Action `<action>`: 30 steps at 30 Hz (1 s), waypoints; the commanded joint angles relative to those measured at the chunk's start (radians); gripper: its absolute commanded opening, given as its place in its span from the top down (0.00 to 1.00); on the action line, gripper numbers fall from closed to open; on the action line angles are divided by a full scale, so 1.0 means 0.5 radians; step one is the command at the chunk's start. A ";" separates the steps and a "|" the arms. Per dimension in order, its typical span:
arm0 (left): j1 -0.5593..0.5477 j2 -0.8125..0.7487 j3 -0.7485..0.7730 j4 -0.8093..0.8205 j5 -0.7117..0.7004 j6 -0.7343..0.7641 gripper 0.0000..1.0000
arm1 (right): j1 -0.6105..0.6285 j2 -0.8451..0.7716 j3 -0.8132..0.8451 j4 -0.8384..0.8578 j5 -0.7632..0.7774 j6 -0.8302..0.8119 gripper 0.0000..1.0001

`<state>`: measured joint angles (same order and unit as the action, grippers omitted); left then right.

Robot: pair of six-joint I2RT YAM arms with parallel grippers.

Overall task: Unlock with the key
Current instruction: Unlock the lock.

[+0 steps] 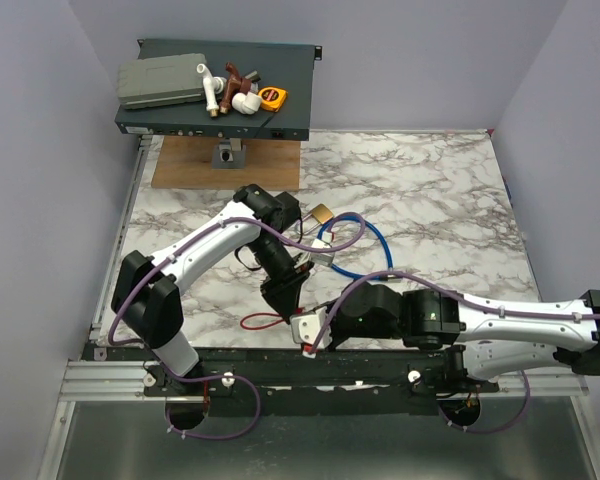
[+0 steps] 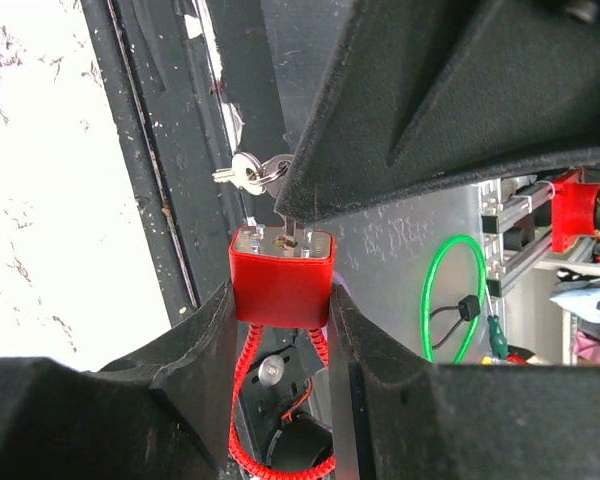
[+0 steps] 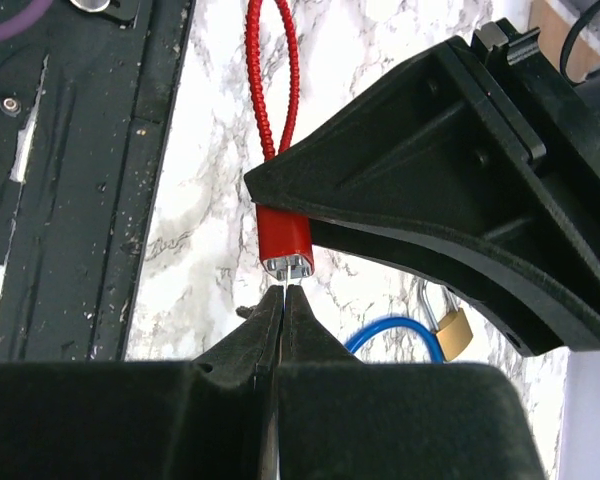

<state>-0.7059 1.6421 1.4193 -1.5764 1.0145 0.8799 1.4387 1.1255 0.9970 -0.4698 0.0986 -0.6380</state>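
A small red lock (image 2: 280,285) with a red coiled cable loop (image 3: 270,80) hangs between the pads of my left gripper (image 2: 280,300), which is shut on its body. A thin silver key (image 3: 293,280) sticks into the lock's metal face (image 3: 286,265). My right gripper (image 3: 283,295) is shut on that key, fingertips almost touching the lock. In the left wrist view the key blade (image 2: 289,232) enters the lock, and spare silver keys (image 2: 242,176) dangle from a ring beside it. From above, both grippers meet near the table's front edge, with the red loop (image 1: 260,320) trailing left.
A brass padlock (image 1: 322,212) beside a blue cable (image 1: 370,250) lies mid-table behind the left arm. A wooden board (image 1: 195,165) and a dark rack shelf (image 1: 280,125) with tools stand at the back. A black rail (image 1: 380,365) runs along the near edge.
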 commanded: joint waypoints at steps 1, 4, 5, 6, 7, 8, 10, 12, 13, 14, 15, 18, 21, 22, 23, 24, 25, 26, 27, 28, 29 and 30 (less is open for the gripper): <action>0.011 -0.083 0.079 -0.090 0.199 0.063 1.00 | 0.019 -0.061 -0.088 0.146 0.025 0.026 0.99; 0.010 -0.086 0.088 -0.090 0.201 0.082 1.00 | 0.019 -0.095 -0.108 0.172 0.027 0.009 0.99; 0.005 -0.096 0.090 -0.090 0.201 0.098 1.00 | 0.018 -0.107 -0.118 0.181 0.025 0.009 0.99; 0.002 -0.102 0.091 -0.090 0.204 0.105 1.00 | 0.019 -0.122 -0.130 0.189 0.021 0.009 0.99; 0.003 -0.103 0.093 -0.090 0.206 0.103 1.00 | 0.018 -0.133 -0.142 0.196 0.018 0.008 0.99; -0.001 -0.100 0.092 -0.089 0.207 0.100 1.00 | 0.017 -0.142 -0.147 0.200 0.015 0.009 0.99; -0.004 -0.094 0.091 -0.090 0.206 0.095 1.00 | 0.017 -0.143 -0.149 0.200 0.028 -0.004 0.99; -0.007 -0.064 0.108 -0.089 0.198 0.053 1.00 | 0.019 -0.141 -0.129 0.188 0.036 -0.015 0.99; -0.008 -0.058 0.107 -0.087 0.200 0.047 1.00 | 0.019 -0.140 -0.118 0.186 0.030 -0.019 0.99; -0.007 -0.059 0.105 -0.089 0.207 0.054 1.00 | 0.019 -0.143 -0.111 0.188 0.027 -0.026 0.99; -0.010 -0.064 0.101 -0.088 0.210 0.066 1.00 | 0.019 -0.137 -0.109 0.188 0.021 -0.033 0.99; -0.020 -0.086 0.127 -0.090 0.193 0.089 1.00 | 0.019 -0.130 -0.133 0.205 0.003 -0.047 0.99; -0.027 -0.074 0.153 -0.089 0.189 0.070 1.00 | 0.017 -0.116 -0.150 0.248 -0.033 -0.042 0.99; -0.032 -0.064 0.162 -0.090 0.186 0.064 1.00 | 0.019 -0.111 -0.152 0.257 -0.035 -0.043 0.99; -0.035 -0.056 0.168 -0.089 0.186 0.061 1.00 | 0.018 -0.104 -0.147 0.260 -0.038 -0.050 0.99; -0.039 -0.053 0.167 -0.088 0.188 0.064 1.00 | 0.018 -0.098 -0.139 0.262 -0.037 -0.057 0.99; -0.042 -0.043 0.167 -0.089 0.186 0.066 1.00 | 0.020 -0.096 -0.129 0.261 -0.042 -0.059 0.99; -0.047 -0.040 0.173 -0.090 0.189 0.068 1.00 | 0.022 -0.090 -0.124 0.262 -0.048 -0.065 0.99; -0.049 -0.033 0.176 -0.090 0.187 0.069 1.00 | 0.022 -0.088 -0.123 0.265 -0.055 -0.071 0.99; -0.054 -0.026 0.185 -0.091 0.182 0.063 1.00 | 0.022 -0.081 -0.122 0.265 -0.066 -0.074 0.99; -0.057 -0.022 0.195 -0.093 0.175 0.060 1.00 | 0.022 -0.077 -0.125 0.270 -0.072 -0.082 0.99; -0.062 -0.020 0.207 -0.090 0.168 0.060 1.00 | 0.021 -0.070 -0.127 0.279 -0.078 -0.086 0.99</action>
<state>-0.7177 1.6241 1.4654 -1.5883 1.0130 0.9009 1.4387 1.0630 0.9390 -0.3889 0.1070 -0.6621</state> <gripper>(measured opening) 0.328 0.009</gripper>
